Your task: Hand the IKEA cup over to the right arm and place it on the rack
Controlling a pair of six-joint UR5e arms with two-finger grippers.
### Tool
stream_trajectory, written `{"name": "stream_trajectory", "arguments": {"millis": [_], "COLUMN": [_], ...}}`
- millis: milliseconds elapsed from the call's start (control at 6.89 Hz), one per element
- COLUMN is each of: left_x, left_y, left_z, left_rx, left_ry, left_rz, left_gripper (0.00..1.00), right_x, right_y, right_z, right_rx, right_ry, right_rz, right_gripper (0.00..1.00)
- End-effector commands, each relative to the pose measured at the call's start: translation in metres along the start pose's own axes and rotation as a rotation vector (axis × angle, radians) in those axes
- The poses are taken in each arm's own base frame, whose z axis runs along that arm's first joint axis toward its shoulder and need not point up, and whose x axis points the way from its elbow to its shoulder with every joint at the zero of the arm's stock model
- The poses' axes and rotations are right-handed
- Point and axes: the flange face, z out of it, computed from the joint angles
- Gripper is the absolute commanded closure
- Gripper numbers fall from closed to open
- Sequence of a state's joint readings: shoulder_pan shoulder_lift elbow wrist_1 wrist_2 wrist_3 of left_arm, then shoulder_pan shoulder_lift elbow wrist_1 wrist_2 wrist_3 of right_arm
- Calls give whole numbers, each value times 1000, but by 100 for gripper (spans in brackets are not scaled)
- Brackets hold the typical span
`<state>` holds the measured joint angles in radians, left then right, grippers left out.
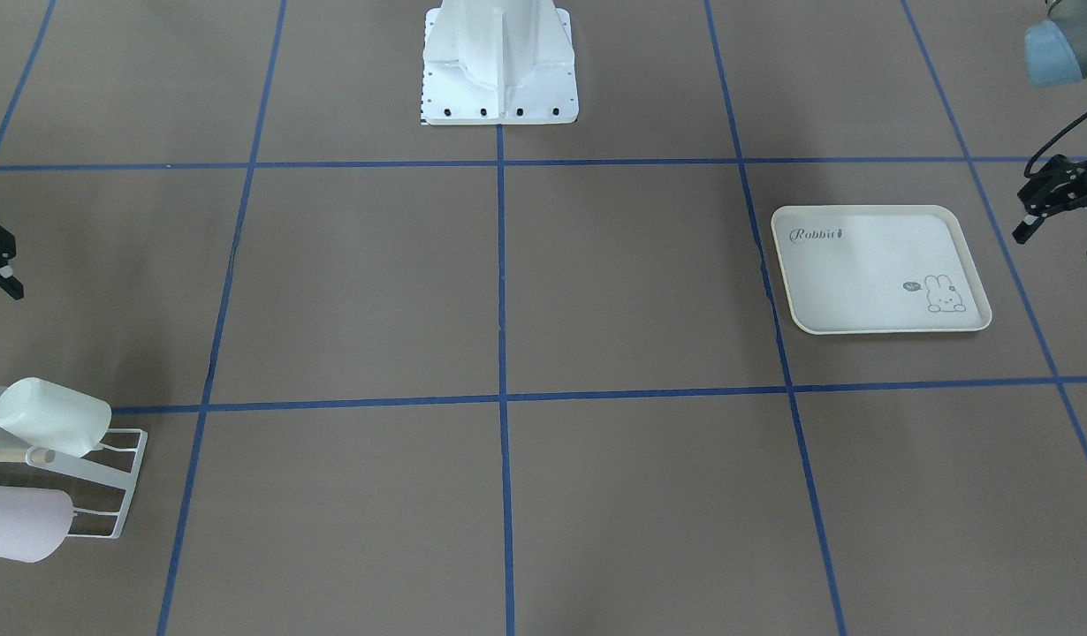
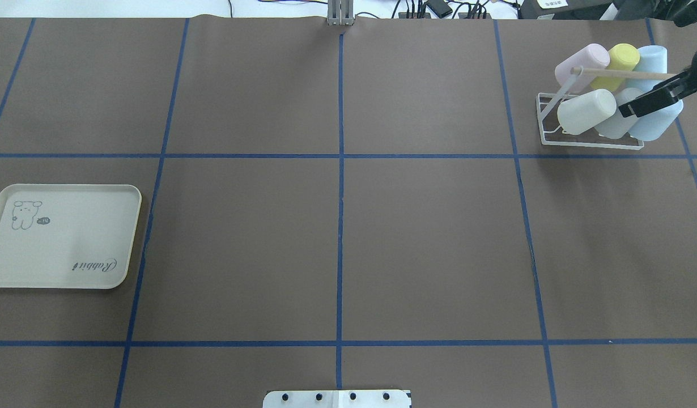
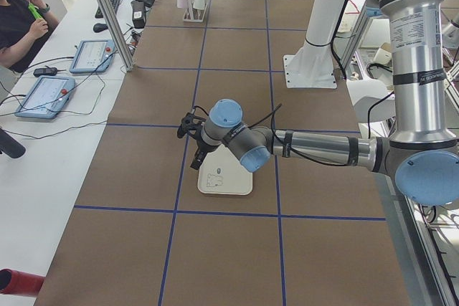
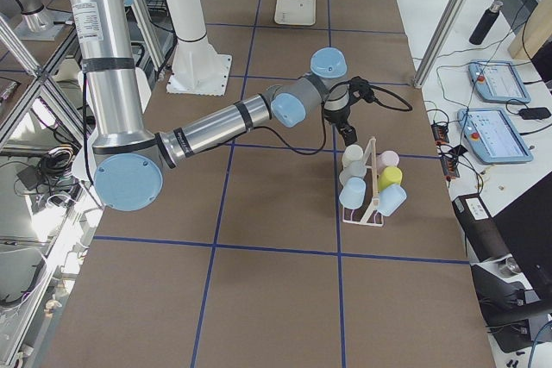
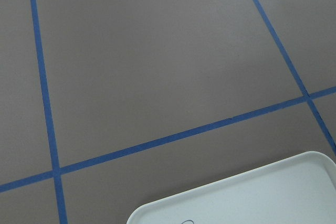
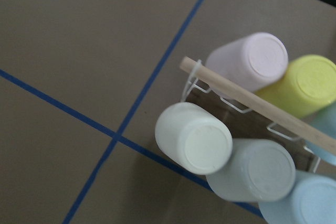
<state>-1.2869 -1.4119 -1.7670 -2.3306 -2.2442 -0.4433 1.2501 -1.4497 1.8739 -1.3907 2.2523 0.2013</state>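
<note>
Looking down on cup bottoms packed into a white wire rack [image 6: 197, 80]. White cup [image 6: 194, 138] out front, leaning over the blue tape line [image 6: 52, 103]. Grey cup [image 6: 257, 170] touching it, pale blue cup [image 6: 299, 203] just beside. Pink cup [image 6: 252, 61] and yellow cup [image 6: 307, 85] behind the slanting wooden dowel [image 6: 252, 100]. Brown desk [image 6: 79, 40] to the left.
</note>
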Motion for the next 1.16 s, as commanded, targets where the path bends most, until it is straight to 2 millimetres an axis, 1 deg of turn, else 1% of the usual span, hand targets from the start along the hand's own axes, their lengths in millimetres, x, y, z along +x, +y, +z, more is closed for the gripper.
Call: {"name": "stream_trajectory", "arguments": {"millis": [0, 145, 435, 580, 725, 870, 1015], "left_x": [0, -1, -8, -26, -54, -87, -118], "left_y": [0, 1, 8, 21, 23, 30, 37], "left_z": [0, 1, 3, -4, -18, -36, -58], "left_rx": [0, -2, -19, -33, -91, -150, -191], "left_ry": [-2, -3, -10, -37, -94, -141, -178], "left_rz": [-1, -3, 12, 63, 53, 65, 31], "left_gripper": [0, 0, 0, 0, 0, 0, 0], "right_x": [64, 100, 130, 139, 152, 155, 158], "right_y": [51, 78, 135, 150, 158, 159, 160], "right_z": [2, -1, 8, 10, 18, 22, 25], "right_rx": [-152, -189, -243, -268, -298, -310, -326], "right_ry": [51, 37, 61, 132, 184, 178, 179], "right_rz": [228, 322, 402, 417, 442, 444, 455], "right_gripper": [0, 0, 0, 0, 0, 0, 0]}}
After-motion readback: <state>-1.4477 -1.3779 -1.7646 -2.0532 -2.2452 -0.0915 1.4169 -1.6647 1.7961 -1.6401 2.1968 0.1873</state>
